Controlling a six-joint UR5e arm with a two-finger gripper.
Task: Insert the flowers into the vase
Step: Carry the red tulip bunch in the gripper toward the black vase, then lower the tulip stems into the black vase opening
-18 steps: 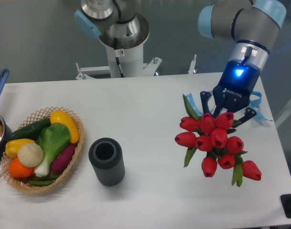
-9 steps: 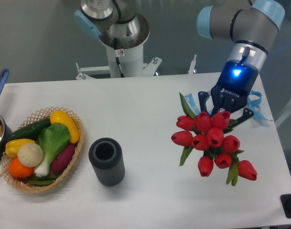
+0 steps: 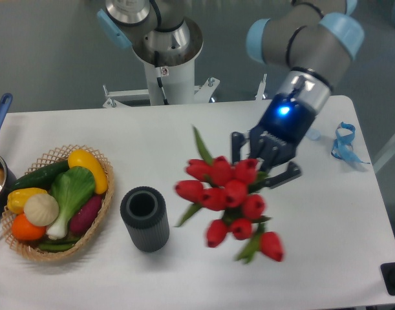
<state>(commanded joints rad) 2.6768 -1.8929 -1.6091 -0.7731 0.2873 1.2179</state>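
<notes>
Flowers, glossy red buds on green stems, hang just right of the vase, a ribbed dark cylinder with a round open mouth. Gripper clamps their stems, the arm slanting down from the upper right.

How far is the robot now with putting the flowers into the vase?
Done: the gripper holds the flowers lifted off the table. In hand: carrying them; the bunch is blurred, right of the vase. Left: bring the stems over its empty mouth, lower, release.
</notes>
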